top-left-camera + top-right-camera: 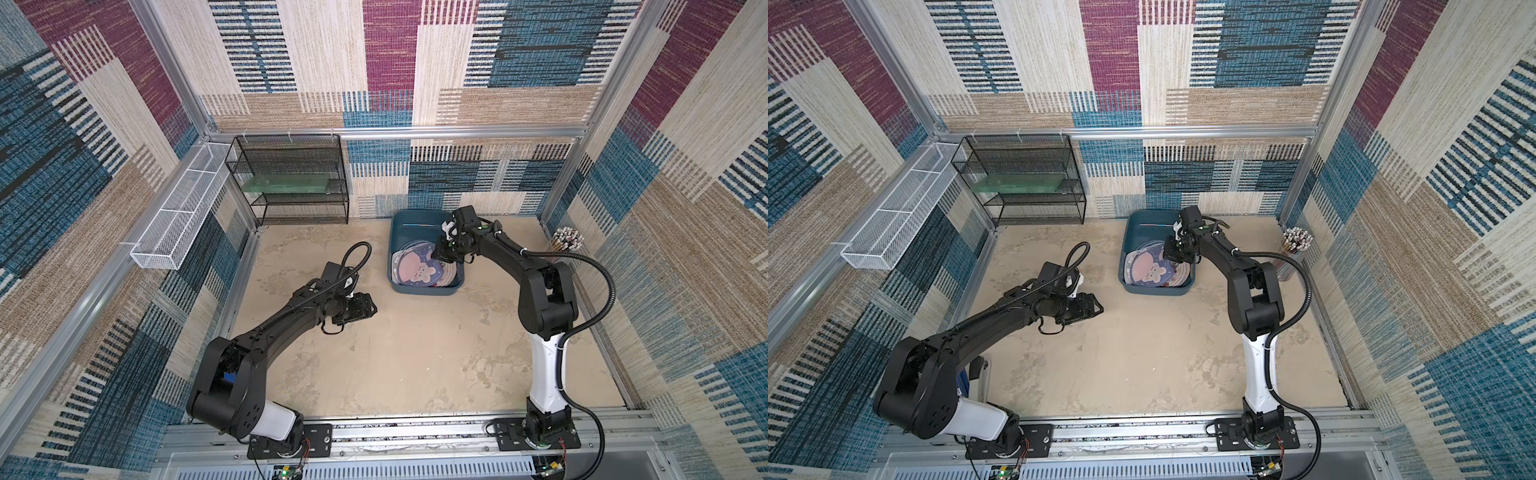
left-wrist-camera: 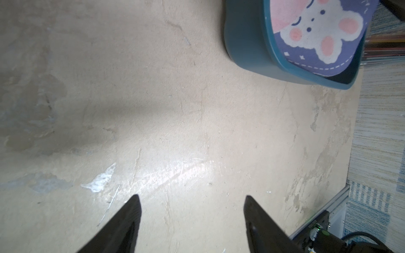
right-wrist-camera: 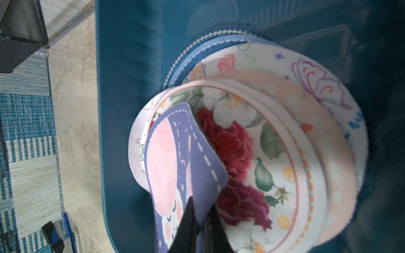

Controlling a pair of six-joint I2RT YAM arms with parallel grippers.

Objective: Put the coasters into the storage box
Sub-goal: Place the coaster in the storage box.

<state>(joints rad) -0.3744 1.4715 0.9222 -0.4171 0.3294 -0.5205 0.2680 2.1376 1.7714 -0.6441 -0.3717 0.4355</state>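
The storage box [image 1: 405, 222], a dark teal plastic bin with rounded corners, sits on the beige table [image 1: 415, 353] toward the far side, right of centre, in both top views. The coasters [image 1: 446, 280] lie inside it as an overlapping pile that fills the near half of the box. The right wrist view shows several of them: a white coaster with red roses [image 3: 236, 142] near the top, a peach coaster [image 3: 328, 135] under it, a white coaster with a purple butterfly outline [image 3: 317, 81] lower down, and a blue coaster with a stitched rim [image 3: 197, 50] peeking out at the far edge. The right gripper [image 3: 201, 221] reaches down into the box from its right side with its jaws pinched tight on the edge of a purple coaster with a pink-and-white cartoon bear [image 3: 175, 157]. That coaster curls up at the pinched edge, and the rest of it drapes across the top of the pile, face up in a top view [image 1: 415, 270]. The left gripper [image 1: 372, 309] hovers over bare table to the left of the box and well apart from it, its two black fingers [image 2: 129, 219] spread wide with nothing between them. A black wire-mesh rack [image 1: 291, 178] stands against the far wall on the left, a long white mesh tray [image 1: 178, 216] hangs on the left wall, and a cup of pencils [image 1: 567, 239] stands at the table's right edge.
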